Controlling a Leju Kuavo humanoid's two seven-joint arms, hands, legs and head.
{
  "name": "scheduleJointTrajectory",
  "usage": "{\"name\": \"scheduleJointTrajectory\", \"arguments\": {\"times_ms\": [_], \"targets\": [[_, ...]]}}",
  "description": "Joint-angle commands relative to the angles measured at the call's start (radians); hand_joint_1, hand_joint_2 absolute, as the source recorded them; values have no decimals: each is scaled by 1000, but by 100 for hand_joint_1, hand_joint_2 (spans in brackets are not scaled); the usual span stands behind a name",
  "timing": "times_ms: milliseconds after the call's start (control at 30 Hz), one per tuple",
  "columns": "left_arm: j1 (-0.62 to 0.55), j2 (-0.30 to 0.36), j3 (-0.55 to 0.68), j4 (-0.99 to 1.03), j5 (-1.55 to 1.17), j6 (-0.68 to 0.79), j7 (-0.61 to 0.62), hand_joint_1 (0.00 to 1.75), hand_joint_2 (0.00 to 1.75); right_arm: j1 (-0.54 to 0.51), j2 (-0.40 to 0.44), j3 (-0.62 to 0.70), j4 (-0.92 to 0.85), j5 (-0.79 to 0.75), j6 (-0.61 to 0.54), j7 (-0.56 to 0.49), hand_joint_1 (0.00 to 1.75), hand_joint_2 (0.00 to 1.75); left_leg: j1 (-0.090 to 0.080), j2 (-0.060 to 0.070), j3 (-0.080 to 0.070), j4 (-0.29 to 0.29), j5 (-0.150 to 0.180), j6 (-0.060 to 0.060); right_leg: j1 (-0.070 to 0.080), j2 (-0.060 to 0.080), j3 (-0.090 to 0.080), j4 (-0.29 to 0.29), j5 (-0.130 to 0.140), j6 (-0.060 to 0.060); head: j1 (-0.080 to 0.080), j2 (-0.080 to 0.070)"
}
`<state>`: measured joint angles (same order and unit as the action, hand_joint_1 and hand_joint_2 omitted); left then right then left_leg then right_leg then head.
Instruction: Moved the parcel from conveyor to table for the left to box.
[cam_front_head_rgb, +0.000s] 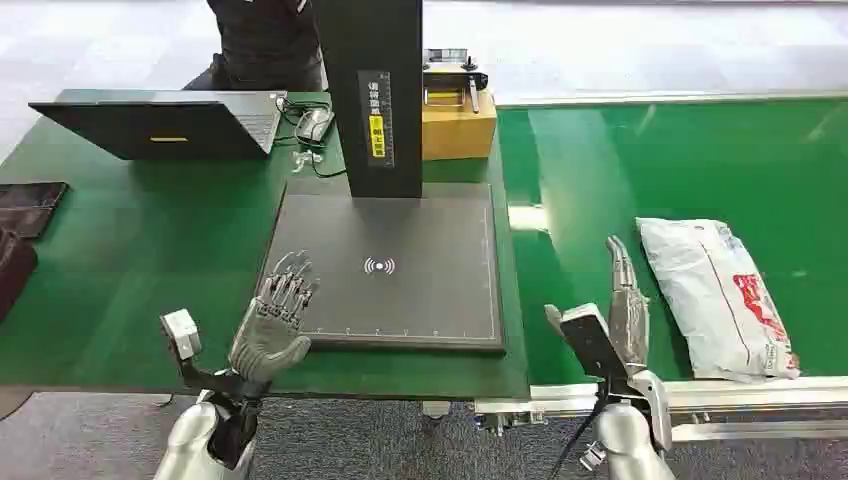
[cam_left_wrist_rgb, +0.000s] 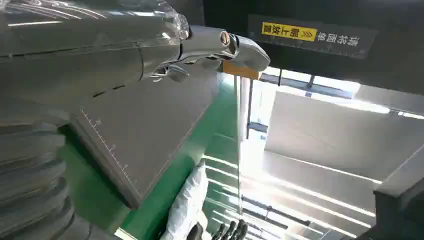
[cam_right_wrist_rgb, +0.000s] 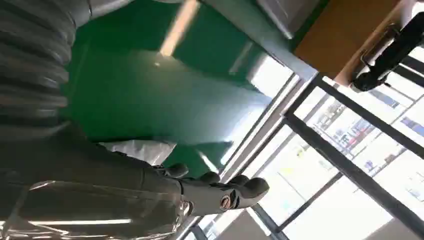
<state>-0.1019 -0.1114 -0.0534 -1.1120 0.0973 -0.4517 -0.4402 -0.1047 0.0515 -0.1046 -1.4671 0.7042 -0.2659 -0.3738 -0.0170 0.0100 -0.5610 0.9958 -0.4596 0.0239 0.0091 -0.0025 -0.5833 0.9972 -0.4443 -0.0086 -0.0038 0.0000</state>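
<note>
A white plastic parcel (cam_front_head_rgb: 718, 293) with red print lies on the green conveyor belt (cam_front_head_rgb: 680, 160), near its front edge. My right hand (cam_front_head_rgb: 625, 300) hovers just left of the parcel, fingers straight and pointing away from me, holding nothing. My left hand (cam_front_head_rgb: 275, 320) floats over the front left corner of the dark grey scanner pad (cam_front_head_rgb: 400, 265), fingers spread and empty. The parcel (cam_left_wrist_rgb: 187, 205) also shows in the left wrist view beyond the pad (cam_left_wrist_rgb: 145, 135). A corner of the parcel (cam_right_wrist_rgb: 137, 148) peeks past my right hand (cam_right_wrist_rgb: 210, 190) in the right wrist view.
A black scanner column (cam_front_head_rgb: 372, 95) rises at the back of the pad. Behind it sit a yellow box (cam_front_head_rgb: 458, 122), a laptop (cam_front_head_rgb: 165, 125) and a mouse (cam_front_head_rgb: 313, 123). A person in dark clothes (cam_front_head_rgb: 265, 40) stands beyond the green table (cam_front_head_rgb: 130, 250). Dark items (cam_front_head_rgb: 25, 215) lie at the left edge.
</note>
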Motion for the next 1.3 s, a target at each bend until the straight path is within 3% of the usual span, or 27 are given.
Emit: {"name": "scheduleJointTrajectory", "arguments": {"times_ms": [33, 133, 267, 600, 933, 1133, 1300], "targets": [[-10, 14, 14, 20, -9, -19, -6, 0, 175, -69, -66, -156, 123, -38, 23, -9, 0, 175, 1, -2, 2, -1, 0, -2, 0, -1, 3, -2, 0, 2, 0, 0], [-14, 17, 12, 25, -13, -23, -9, 0, 175, -98, -77, -183, 168, -24, 20, -1, 0, 175, 1, -2, 2, -1, 0, -2, 0, -1, 2, -2, 0, 2, 0, 0], [-44, 22, 4, 70, -9, -41, -17, 0, 175, -210, -142, -237, 372, 55, -17, 29, 0, 175, 0, -1, 2, -1, 1, -2, 0, 0, 2, -2, 1, 2, 0, 0], [-62, 33, -18, 103, -15, -49, -23, 0, 175, -271, -230, -290, 538, 86, -39, 38, 0, 175, 0, -2, 2, 0, 0, -1, 0, -1, 3, -1, 1, 2, 0, 0], [-42, 41, -34, 87, 1, -52, -24, 0, 175, -409, -333, -300, 838, 118, -117, 58, 0, 175, 0, -1, 2, 0, 0, -1, 0, -1, 2, -1, 1, 2, 0, 0], [-40, 45, -40, 85, 1, -49, -18, 0, 175, -489, -365, -300, 980, 140, -129, 107, 0, 175, 0, 0, 3, -1, 0, -3, -1, 1, 3, -2, 1, 3, 0, 0], [-41, 45, -40, 84, 1, -48, -19, 0, 175, -496, -370, -302, 992, 139, -126, 108, 0, 175, 0, -1, 1, 0, 0, -1, -1, -1, 1, -1, 1, 2, 0, 0]]}}
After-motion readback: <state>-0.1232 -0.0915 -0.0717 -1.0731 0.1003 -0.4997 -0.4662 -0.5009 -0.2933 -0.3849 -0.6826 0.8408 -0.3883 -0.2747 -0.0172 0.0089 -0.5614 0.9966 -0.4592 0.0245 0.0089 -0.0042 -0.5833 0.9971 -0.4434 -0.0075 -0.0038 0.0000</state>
